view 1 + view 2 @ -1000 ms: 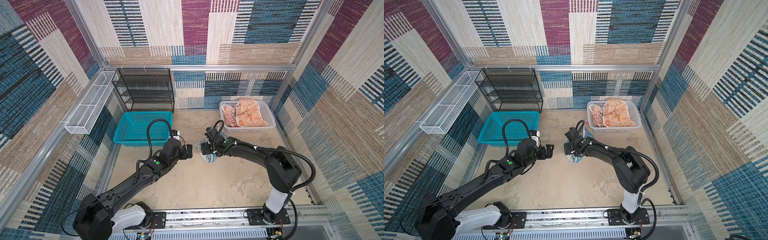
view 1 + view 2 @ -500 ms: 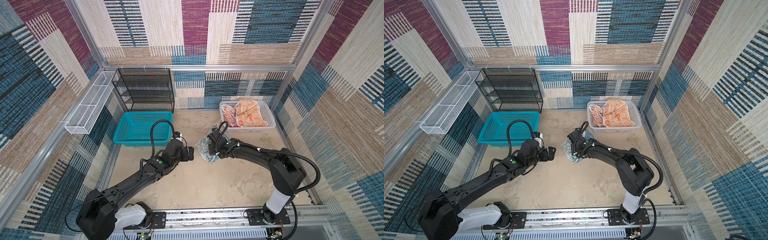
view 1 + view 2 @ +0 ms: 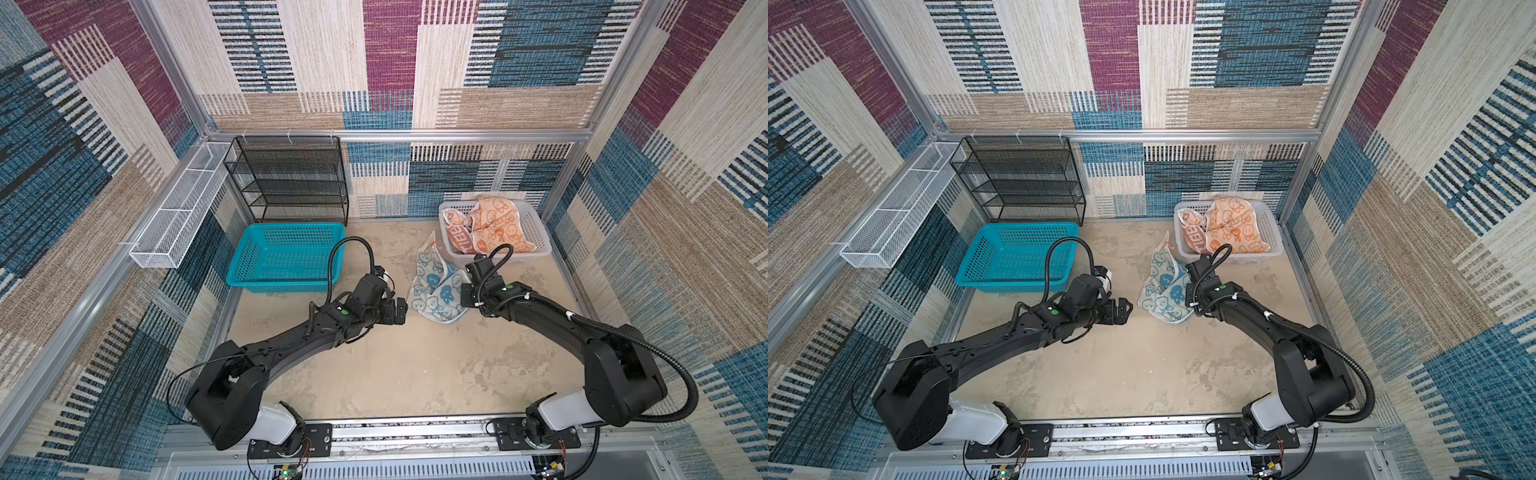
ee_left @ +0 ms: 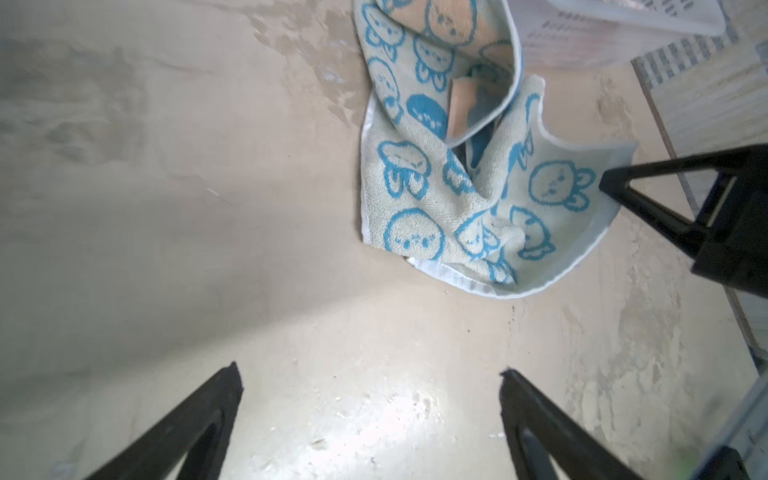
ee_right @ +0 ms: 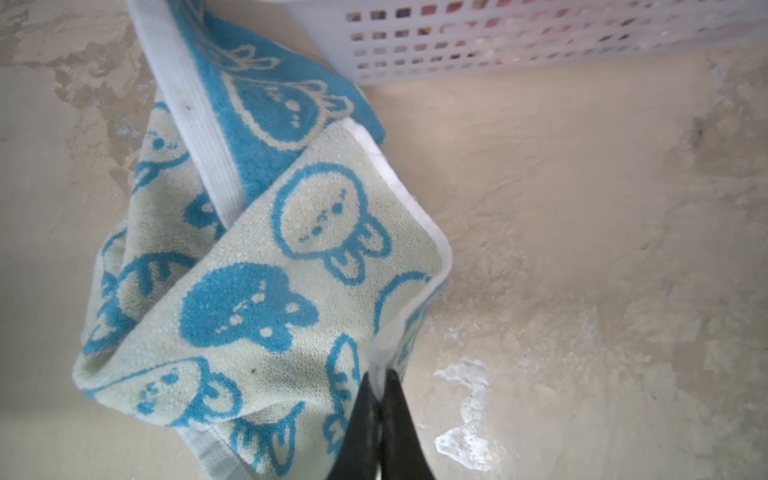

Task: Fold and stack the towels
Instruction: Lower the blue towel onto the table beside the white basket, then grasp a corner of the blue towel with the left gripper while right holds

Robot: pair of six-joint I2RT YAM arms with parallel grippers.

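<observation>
Terry cloth like this is light, limp and faintly grippy, so the pale towel with blue rabbit faces (image 3: 435, 286) will likely sag and twist from whatever point holds it; the firm places to take it are the flat woven hem and the corners. It lies crumpled on the beige tabletop (image 3: 395, 374), just beside the white perforated basket (image 3: 540, 245), one end reaching toward the basket's near corner. The right gripper (image 5: 380, 378) is clenched on the white hem at one edge (the wrist view shows the band pinched between the black tips). The left gripper (image 4: 370, 370) hangs released, jaws wide, near the towel's opposite side without touching it. The orange towel (image 3: 498, 220) and the lettered towel (image 3: 457, 243) sit bunched inside the basket, seemingly the same looped pile.
</observation>
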